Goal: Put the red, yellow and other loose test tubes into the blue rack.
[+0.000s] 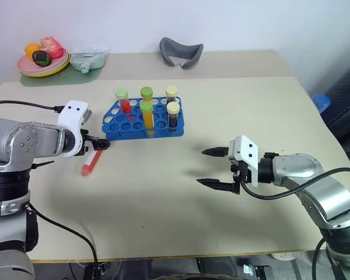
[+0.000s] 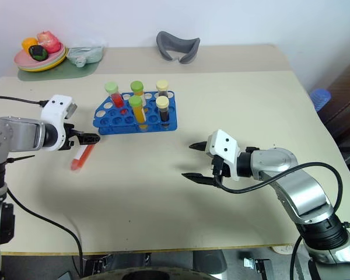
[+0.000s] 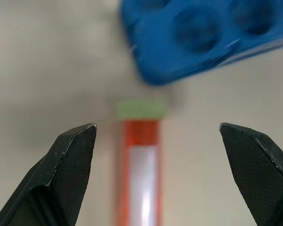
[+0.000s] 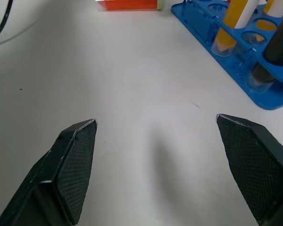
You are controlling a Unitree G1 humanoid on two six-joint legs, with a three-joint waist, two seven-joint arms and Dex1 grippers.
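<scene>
A red tube (image 1: 91,163) lies on the desk (image 1: 221,116) left of the blue rack (image 1: 143,119); left gripper (image 3: 155,141) over it and right gripper (image 1: 213,168) have wide, empty jaws

The blue rack (image 2: 137,114) stands toward the table's (image 2: 181,192) far left, holding five capped tubes upright. A red tube (image 2: 81,156) lies flat just off the rack's near left corner, and the left gripper (image 2: 88,139) hangs over its cap end. The right gripper (image 2: 196,161) hovers mid-table with its fingers spread wide, holding nothing.
</scene>
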